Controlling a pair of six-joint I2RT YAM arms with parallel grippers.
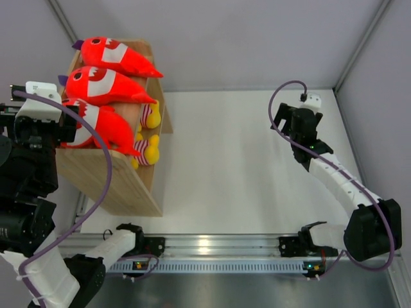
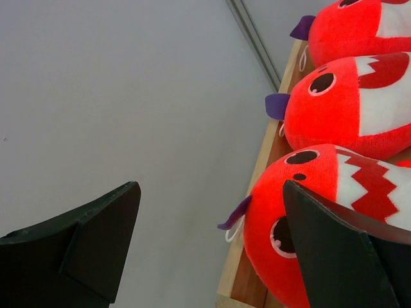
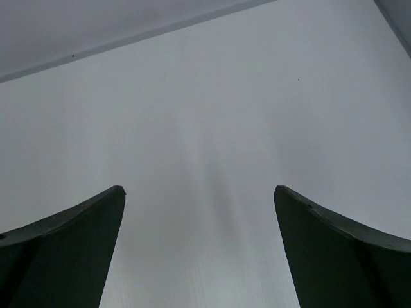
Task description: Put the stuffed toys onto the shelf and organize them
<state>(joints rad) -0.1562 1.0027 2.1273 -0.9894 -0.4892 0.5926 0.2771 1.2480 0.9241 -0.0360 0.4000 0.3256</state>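
Basically all toys look shelved: three red sharks (image 1: 103, 85) lined up in the shelf (image 1: 122, 186) tray, upper left of the top view, two yellow toys (image 1: 148, 117) on the level below. Left gripper (image 2: 209, 189) wide, empty, one finger just beside the lowest shark (image 2: 302, 192); a careless swing could shove it. Right gripper (image 3: 199, 189) wide, empty, over the table (image 1: 257, 179), mid right; nothing blocks it.

Fuzzy plush sharks (image 1: 106, 86), matt bare-wood shelf (image 1: 122, 186), smooth white table (image 1: 244, 160).
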